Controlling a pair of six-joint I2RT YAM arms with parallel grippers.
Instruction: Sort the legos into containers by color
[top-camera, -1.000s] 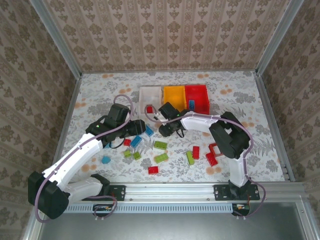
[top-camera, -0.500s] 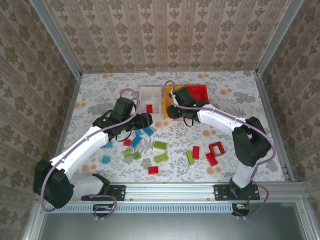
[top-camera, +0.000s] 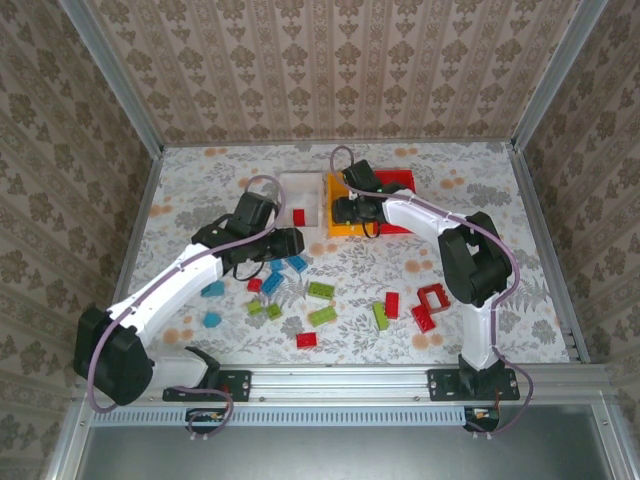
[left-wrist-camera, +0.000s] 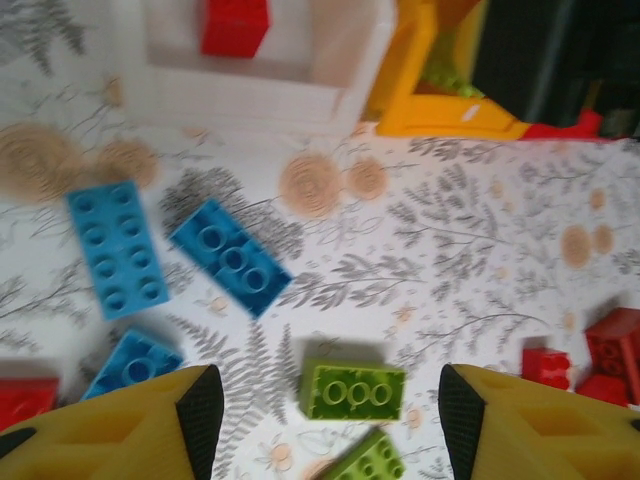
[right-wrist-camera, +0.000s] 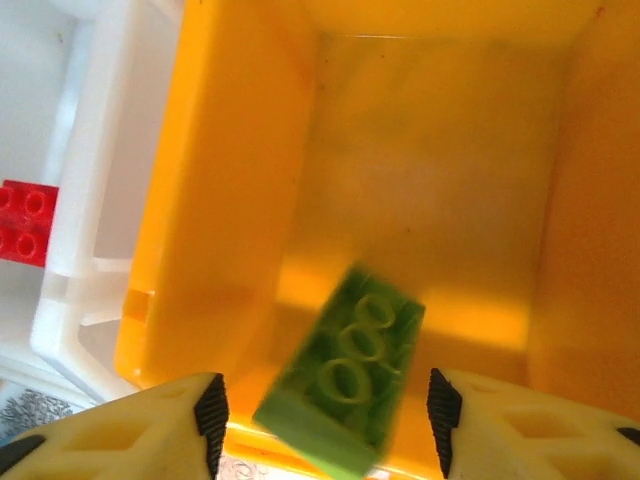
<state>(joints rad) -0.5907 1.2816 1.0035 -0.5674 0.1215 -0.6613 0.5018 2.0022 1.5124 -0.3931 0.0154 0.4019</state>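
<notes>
**Left gripper over a lime brick; a green brick loose above the yellow bin**

At the left of the tabletop, the left gripper is held partly open and empty above the scattered legos. A lime brick is seen directly beneath it, between the two fingers. Its long axis is laid along the line from finger to finger, so a closing would be made on its short ends unless the wrist is turned. A blue brick is seen just beyond it, toward the bins. The left arm is judged the nearer to the lime brick.

Next to the right, the white bin is found holding a red brick. Just beside it, the yellow bin is looked into by the right gripper, whose fingers are parted. A blurred green brick is seen between them inside the bin, apparently touched by neither pad, though the blur leaves that uncertain.

Farthest right, the red bin is partly covered by the right arm, so its contents cannot be read. In the overhead view the yellow bin's inside is hidden by the same arm.
</notes>
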